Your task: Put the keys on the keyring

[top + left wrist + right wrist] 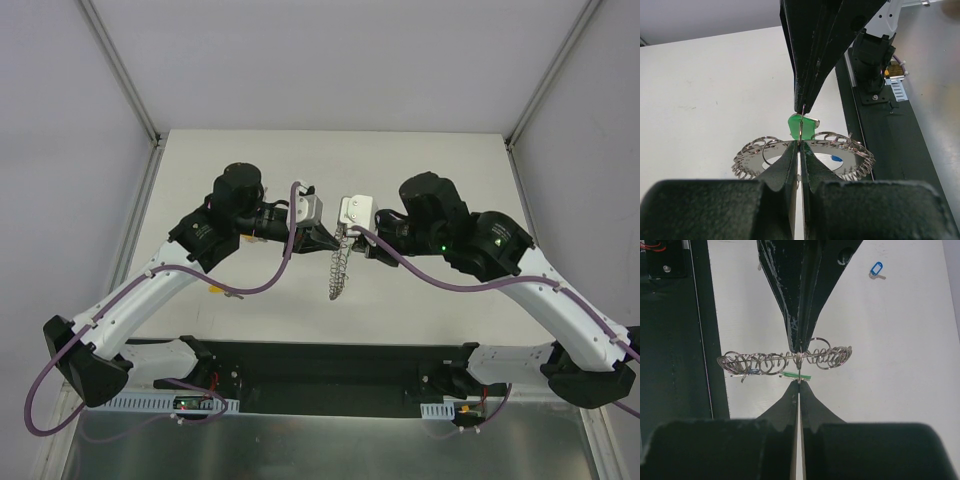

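The keyring (340, 268) hangs edge-on above the table's middle, between my two grippers. My left gripper (800, 146) is shut on the rim of the keyring (765, 157), a flat grey ring edged with small wire loops. My right gripper (799, 382) faces it from the other side. It is shut on the thin wire loop of a green key (797, 375), right against the keyring (765, 360). The green key (802, 125) shows just behind the rim. A blue key (752, 371) seems to hang at the keyring's near end.
Another blue key (876, 269) lies on the white table (420, 170). A yellow-headed key (213, 290) lies partly under the left arm. The black base plate (330, 365) runs along the near edge, and grey walls enclose the table.
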Tool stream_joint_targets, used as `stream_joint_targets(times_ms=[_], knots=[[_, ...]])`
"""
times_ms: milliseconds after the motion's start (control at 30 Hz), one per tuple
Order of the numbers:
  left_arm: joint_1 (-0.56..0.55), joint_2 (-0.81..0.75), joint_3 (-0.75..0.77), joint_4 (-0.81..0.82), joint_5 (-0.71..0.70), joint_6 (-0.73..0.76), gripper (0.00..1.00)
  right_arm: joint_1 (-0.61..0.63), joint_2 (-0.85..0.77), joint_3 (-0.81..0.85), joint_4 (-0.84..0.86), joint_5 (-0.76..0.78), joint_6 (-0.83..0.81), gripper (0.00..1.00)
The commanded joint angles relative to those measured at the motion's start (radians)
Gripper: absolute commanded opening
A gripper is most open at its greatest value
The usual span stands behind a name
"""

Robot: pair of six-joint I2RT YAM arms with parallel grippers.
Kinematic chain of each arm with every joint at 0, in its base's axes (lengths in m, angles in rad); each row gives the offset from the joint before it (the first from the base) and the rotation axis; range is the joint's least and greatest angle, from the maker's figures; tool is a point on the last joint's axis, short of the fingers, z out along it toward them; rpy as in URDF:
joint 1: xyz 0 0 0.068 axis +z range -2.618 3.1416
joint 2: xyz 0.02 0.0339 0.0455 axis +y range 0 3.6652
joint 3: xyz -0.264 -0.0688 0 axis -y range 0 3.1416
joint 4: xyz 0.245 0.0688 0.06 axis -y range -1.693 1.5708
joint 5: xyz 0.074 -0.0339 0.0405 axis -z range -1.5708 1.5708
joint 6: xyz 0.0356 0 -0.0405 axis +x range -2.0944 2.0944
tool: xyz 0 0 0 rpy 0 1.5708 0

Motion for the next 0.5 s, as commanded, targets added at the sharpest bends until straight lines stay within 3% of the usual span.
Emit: stream_joint_targets(times_ms=[0, 467], knots=[[-0.023, 0.009, 0.074, 0.083, 0.072, 0.049, 0.00, 0.005, 0.010, 0.059, -0.009, -0.049, 0.003, 0.01], [-0.047, 0.017, 0.090, 0.082, 0.026, 0.103, 0.00, 0.003, 0.027, 0.117, -0.054, -0.033, 0.014, 0.01]])
